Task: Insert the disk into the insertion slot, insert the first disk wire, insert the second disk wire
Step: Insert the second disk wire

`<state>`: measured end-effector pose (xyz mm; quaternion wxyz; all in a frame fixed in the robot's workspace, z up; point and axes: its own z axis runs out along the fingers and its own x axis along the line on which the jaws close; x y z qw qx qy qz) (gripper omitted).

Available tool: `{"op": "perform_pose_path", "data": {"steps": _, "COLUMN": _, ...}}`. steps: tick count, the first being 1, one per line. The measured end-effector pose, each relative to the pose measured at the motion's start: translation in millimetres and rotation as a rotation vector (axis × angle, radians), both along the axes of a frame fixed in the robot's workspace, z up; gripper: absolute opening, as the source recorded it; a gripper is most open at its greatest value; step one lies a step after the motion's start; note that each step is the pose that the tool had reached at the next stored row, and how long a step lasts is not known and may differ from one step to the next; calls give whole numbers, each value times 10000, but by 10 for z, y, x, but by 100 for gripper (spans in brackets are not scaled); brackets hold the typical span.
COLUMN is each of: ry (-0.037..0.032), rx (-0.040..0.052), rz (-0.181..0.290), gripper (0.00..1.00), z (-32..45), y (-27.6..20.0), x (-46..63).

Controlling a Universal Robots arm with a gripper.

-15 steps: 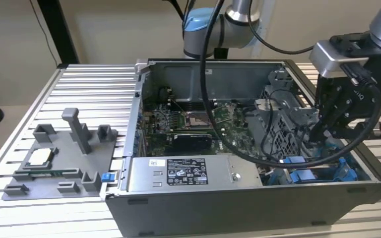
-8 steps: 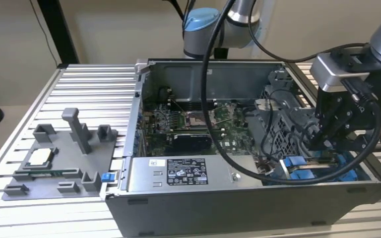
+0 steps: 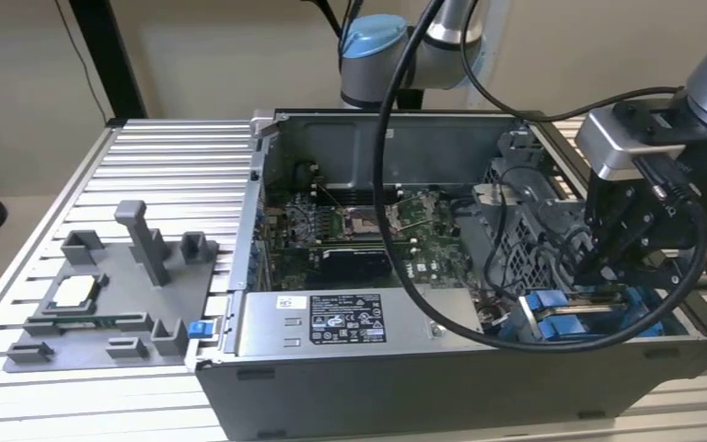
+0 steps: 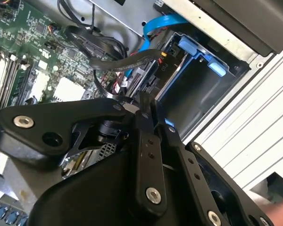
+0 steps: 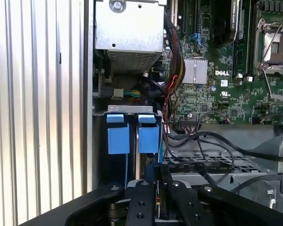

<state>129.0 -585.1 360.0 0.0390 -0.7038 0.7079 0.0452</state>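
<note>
Exterior view's right: the arm (image 3: pixel 372 46) is held low inside the open computer case (image 3: pixel 452 387), fingers (image 3: pixel 608 258) clenched almost together (whether anything is pinched cannot be told), poised just over the blue-railed insertion slot (image 3: pixel 565 319), evidently so its connectors can be reached.

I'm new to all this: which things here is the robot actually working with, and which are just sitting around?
Part of the job:
- gripper
- insertion slot with blue tabs, just below it
- blue cable near the slot, probably a disk wire

Just lying about:
- power-supply box
- motherboard
- grey fixture on the table
</note>
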Motion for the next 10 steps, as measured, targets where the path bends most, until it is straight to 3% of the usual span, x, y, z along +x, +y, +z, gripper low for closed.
{"op": "perform_pose_path", "data": {"steps": 6, "ry": -16, "rx": 1, "rz": 0, "gripper": 0, "z": -52, "y": -14, "x": 12}}
{"op": "perform_pose_path", "data": {"steps": 8, "ry": -86, "rx": -2, "rz": 1, "gripper": 0, "z": -64, "y": -14, "x": 13}}
{"op": "perform_pose_path", "data": {"steps": 10, "ry": -223, "rx": -2, "rz": 13, "gripper": 0, "z": -75, "y": -15, "x": 14}}
